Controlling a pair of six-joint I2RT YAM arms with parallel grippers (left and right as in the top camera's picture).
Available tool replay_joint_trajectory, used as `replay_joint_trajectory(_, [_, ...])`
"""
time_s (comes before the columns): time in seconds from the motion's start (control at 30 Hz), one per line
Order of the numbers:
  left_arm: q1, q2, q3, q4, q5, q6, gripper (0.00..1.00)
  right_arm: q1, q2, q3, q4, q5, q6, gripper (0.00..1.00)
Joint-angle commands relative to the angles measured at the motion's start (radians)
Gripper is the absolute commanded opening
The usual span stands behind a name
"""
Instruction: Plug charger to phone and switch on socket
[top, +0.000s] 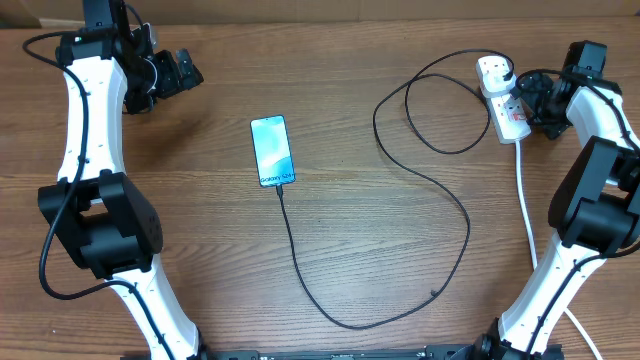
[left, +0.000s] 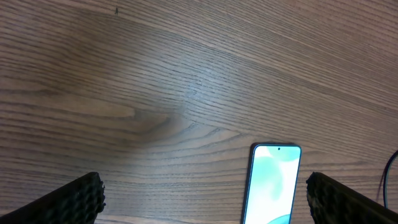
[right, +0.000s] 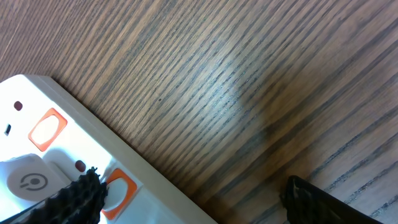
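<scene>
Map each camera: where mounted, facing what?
Overhead: above the table, looking straight down on phone, charger, socket; left arm and right arm show.
Left wrist: on the left gripper, down at the phone; open fingers frame the bottom.
Right wrist: on the right gripper, down at the socket's orange switches; one finger overlaps it.
Shared: phone, overhead and left wrist.

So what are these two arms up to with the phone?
Nothing is being held right now. The charger cable runs from the socket to the bottom edge of the phone, apparently plugged in. The right hand hovers open by the socket's switches; the left hand is open, off to the side.
</scene>
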Motion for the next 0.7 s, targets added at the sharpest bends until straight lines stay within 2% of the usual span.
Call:
replay_joint_trajectory(0.0, [-0.007,-0.006,0.012,0.000,-0.006,0.001,1.00,0.044,0.065,-0.008,-0.032,-0.047,-0.035,0.91])
replay_joint_trajectory(0.6, [-0.008,-0.006,0.012,0.001,-0.006,0.001,1.00,0.092,0.065,-0.008,-0.110,-0.062,-0.063,0.91])
replay_joint_trajectory(0.67, [-0.008,-0.006,0.012,0.000,-0.006,0.001,1.00,0.090,0.062,-0.002,-0.127,-0.062,-0.060,0.89])
